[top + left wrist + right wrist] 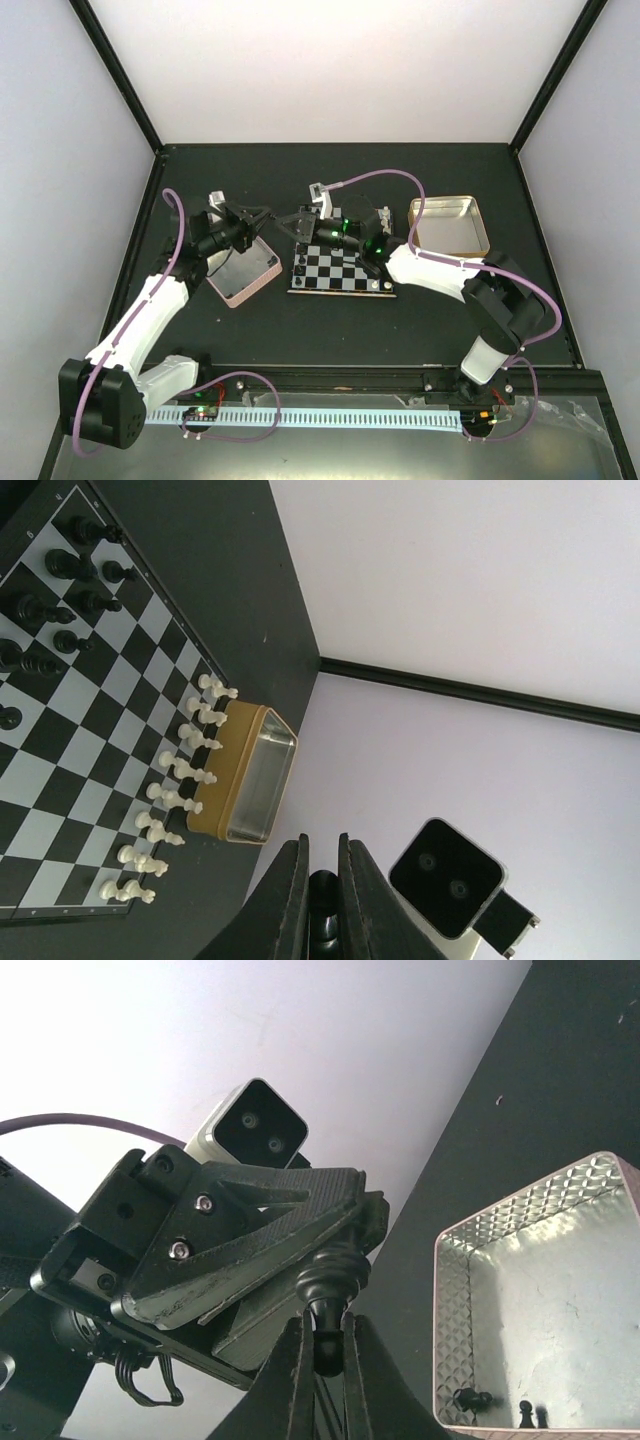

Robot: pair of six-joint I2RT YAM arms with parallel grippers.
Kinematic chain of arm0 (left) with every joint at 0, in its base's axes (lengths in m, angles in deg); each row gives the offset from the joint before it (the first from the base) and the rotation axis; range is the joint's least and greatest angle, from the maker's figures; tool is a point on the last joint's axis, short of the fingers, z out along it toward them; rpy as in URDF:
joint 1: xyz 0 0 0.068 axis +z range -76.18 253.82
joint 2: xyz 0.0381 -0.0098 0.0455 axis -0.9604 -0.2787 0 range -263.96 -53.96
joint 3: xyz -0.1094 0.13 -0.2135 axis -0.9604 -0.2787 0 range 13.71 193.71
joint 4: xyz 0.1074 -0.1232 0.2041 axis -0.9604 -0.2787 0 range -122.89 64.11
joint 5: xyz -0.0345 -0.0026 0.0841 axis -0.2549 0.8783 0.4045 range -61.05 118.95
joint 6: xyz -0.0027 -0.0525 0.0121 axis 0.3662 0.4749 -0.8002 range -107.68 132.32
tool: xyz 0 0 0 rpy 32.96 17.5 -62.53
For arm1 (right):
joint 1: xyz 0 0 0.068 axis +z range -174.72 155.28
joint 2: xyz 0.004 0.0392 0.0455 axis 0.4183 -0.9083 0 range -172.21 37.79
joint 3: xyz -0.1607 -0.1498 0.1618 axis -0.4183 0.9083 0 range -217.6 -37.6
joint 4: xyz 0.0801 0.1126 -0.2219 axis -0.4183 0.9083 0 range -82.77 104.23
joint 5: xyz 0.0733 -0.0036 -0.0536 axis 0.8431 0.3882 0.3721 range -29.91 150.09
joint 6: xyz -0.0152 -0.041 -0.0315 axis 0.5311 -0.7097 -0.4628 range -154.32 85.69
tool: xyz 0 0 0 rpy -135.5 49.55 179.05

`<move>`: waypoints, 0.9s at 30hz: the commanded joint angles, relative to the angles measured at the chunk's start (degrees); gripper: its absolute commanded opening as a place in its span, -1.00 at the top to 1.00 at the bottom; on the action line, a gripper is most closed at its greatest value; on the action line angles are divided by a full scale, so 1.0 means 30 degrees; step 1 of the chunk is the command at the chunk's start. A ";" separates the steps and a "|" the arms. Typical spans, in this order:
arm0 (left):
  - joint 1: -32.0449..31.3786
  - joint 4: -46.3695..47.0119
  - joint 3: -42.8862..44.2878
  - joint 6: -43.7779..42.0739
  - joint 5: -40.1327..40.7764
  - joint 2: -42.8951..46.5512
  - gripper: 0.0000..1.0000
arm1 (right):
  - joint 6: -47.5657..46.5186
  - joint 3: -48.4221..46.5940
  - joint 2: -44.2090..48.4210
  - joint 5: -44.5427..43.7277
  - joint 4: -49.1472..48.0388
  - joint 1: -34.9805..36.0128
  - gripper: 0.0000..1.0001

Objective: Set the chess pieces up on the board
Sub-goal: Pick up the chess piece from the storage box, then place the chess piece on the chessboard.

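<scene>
right wrist view, nearest first: at the bottom centre the right gripper (325,1345) is clenched on one end of a black chess piece (335,1278); just above it the left gripper (360,1210), reaching in from the left of the frame, pinches the other end of the same piece, so both hold it together against the pale wall; at lower right the pink-rimmed tin (440,1300) sits open on the dark table (560,1080), with two black figures (470,1397) on its floor near the bottom edge; left wrist view: that gripper's fingers (290,900) stand pressed close at bottom centre with a dark rounded shape between them; beyond, on the left of the frame, the board (90,730) lies flat, black pieces (60,580) standing clustered at its upper-left end and a line of white pieces (180,770) along its lower-right edge; the gold-rimmed tin (215,780) sits just beside that white line, off the board; top external view: the two grippers meet tip to tip in the upper middle, over the gap between the pink-rimmed tin on the left and the board at centre, near the board's upper-left corner; the gold-rimmed tin lies to the upper right of the board.
</scene>
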 commanded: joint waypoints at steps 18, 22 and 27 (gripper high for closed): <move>0.0585 -0.5266 0.0349 -1.2179 0.6055 0.2525 0.97 | -0.8730 -0.3924 0.0496 -0.2414 1.9672 -0.1690 0.97; 0.0569 -0.5371 0.0429 -1.6459 0.6421 0.3464 0.97 | -1.1111 -0.5490 -0.1254 -0.4564 2.3940 -0.1911 0.97; 0.0552 -0.5936 0.1356 -2.0405 0.6261 0.4024 0.97 | -1.2883 -0.7958 -0.3982 -0.5540 2.7422 -0.1915 0.96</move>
